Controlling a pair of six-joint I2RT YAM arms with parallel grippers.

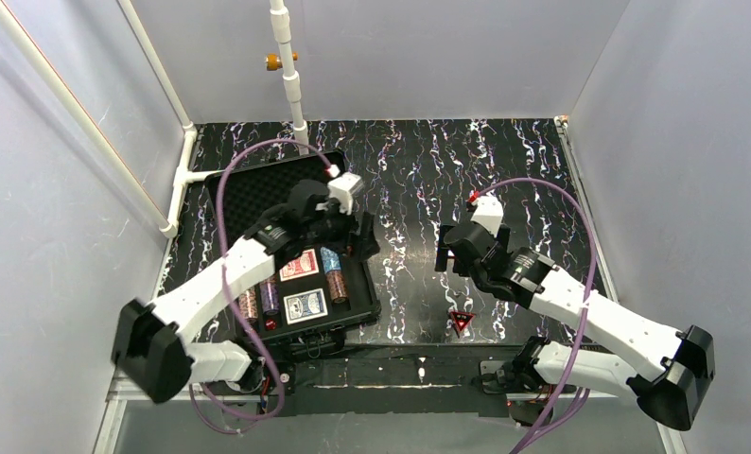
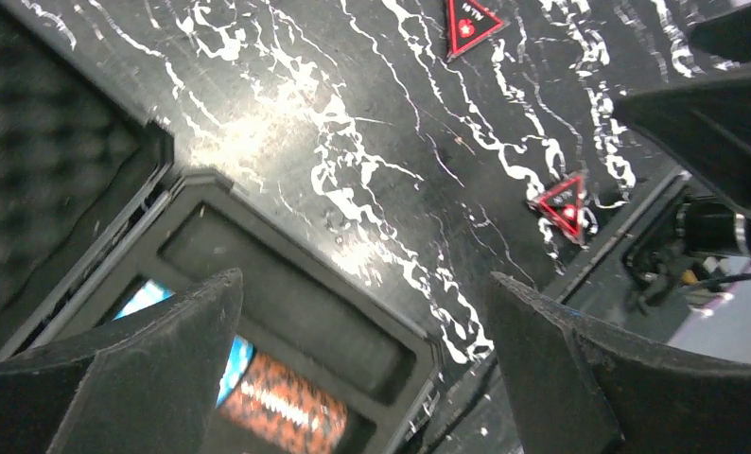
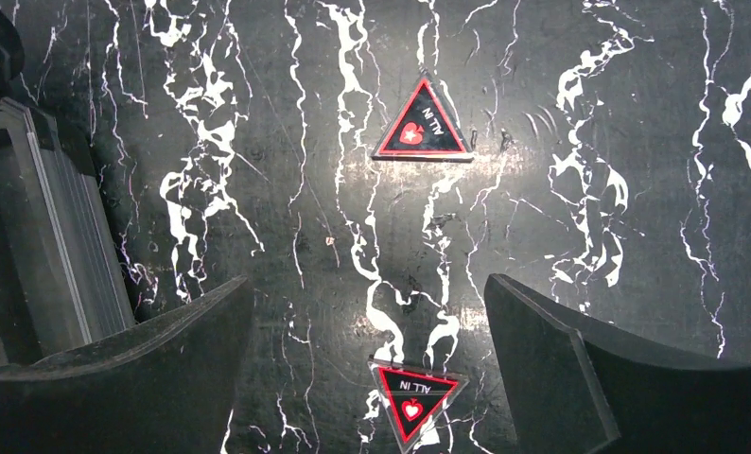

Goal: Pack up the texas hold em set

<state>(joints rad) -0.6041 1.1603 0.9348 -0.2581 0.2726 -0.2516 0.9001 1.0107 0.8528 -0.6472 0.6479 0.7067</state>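
Note:
The black case (image 1: pixel 367 307) lies open at the left, its foam lid (image 1: pixel 258 189) laid back. Its tray holds a red deck (image 1: pixel 299 265), a blue deck (image 1: pixel 305 305) and chip stacks (image 1: pixel 334 274). My left gripper (image 1: pixel 364 241) hovers open over the tray's far right corner, above an empty slot (image 2: pixel 296 312) and a chip stack (image 2: pixel 277 402). One red triangle (image 1: pixel 462 322) lies near the table's front edge, and a second triangle (image 3: pixel 421 123) lies beyond it. My right gripper (image 3: pixel 367 280) stands open over the farther triangle, holding nothing.
White pipes (image 1: pixel 291 85) run along the left wall and up the back, with an orange fitting (image 1: pixel 275 61). Grey walls enclose the marbled black table (image 1: pixel 504 161). The case's right wall (image 3: pixel 41 236) is just left of my right fingers.

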